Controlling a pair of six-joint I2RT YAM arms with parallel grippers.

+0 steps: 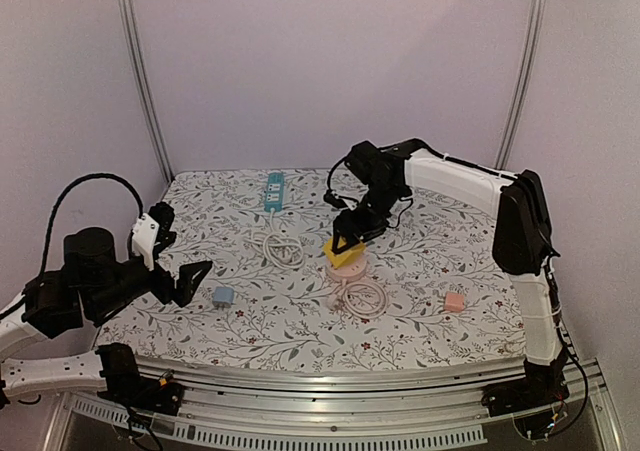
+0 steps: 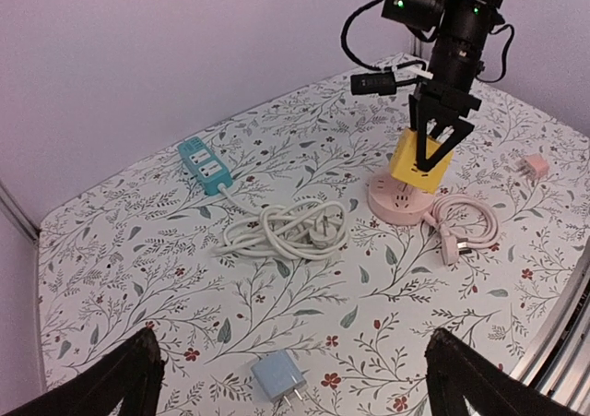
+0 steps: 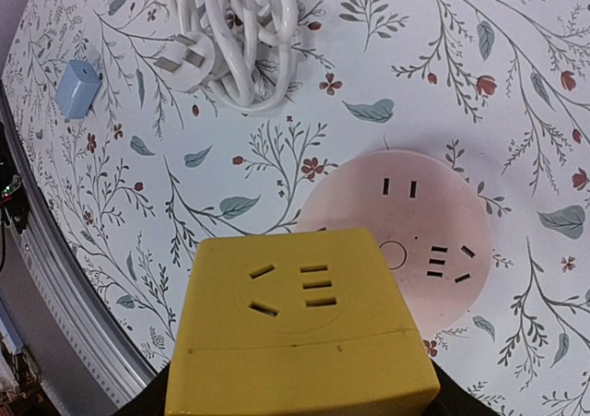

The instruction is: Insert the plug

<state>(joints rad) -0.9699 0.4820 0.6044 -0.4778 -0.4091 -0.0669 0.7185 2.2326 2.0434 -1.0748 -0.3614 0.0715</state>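
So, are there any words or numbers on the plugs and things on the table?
None can be read.
The yellow cube, the pink round socket and the blue charger show no writing.
The teal power strip has pale patches, too small to tell whether they hold print.

Cube adapter [image 1: 340,251] held above round socket [image 1: 353,268], coiled cord [image 1: 281,246] to its left
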